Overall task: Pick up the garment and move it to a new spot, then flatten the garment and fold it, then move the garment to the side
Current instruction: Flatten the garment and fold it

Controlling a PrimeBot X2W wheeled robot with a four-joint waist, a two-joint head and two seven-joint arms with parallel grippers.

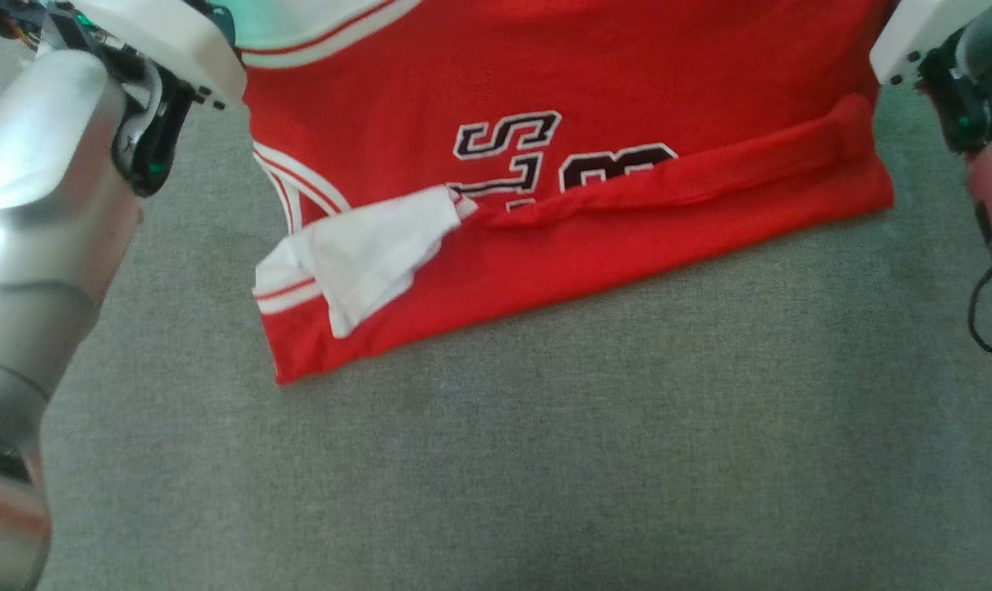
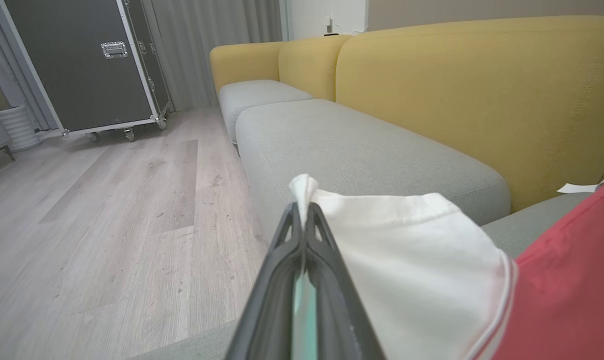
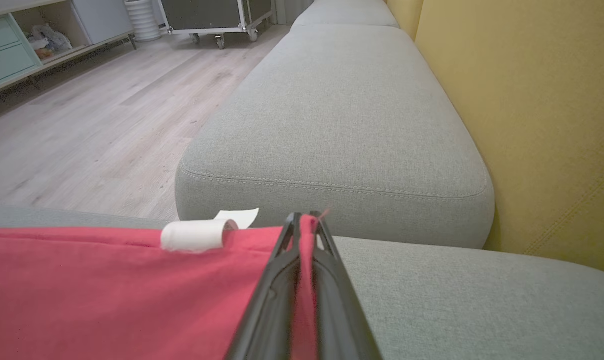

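1. Sofa (image 2: 482,100): mustard-yellow back, grey seat cushions in a row. My work lies on the nearest grey seat cushion (image 1: 545,460).
2. Wood-plank floor (image 2: 107,210): pale, beside the sofa's front edge.
3. Flight case (image 2: 82,65): dark panels, metal edging, on castors, standing on the floor well away from the sofa.
4. Low cabinet (image 3: 7,55): teal drawers and an open shelf, across the floor in my right wrist view.
5. Jersey (image 1: 627,238): red with white-and-red trim, spread across the seat cushion between my two arms. Its near edge is turned back in a long fold that covers the lower part of the print. A white sleeve panel (image 1: 373,254) lies crumpled over the near left corner.
6. My left gripper (image 2: 304,210): fingers pressed together, pinching a white part of the jersey; a tuft of white cloth sticks out past the tips.
7. My right gripper (image 3: 307,220): fingers pressed together on the jersey's red edge, with red cloth caught between them up to the tips.
8. Lettering (image 1: 508,144): black with a white outline, on the jersey's front.
9. White label (image 3: 239,217): a small tab at the jersey's far edge, just beside a rolled white bit of trim (image 3: 194,235).
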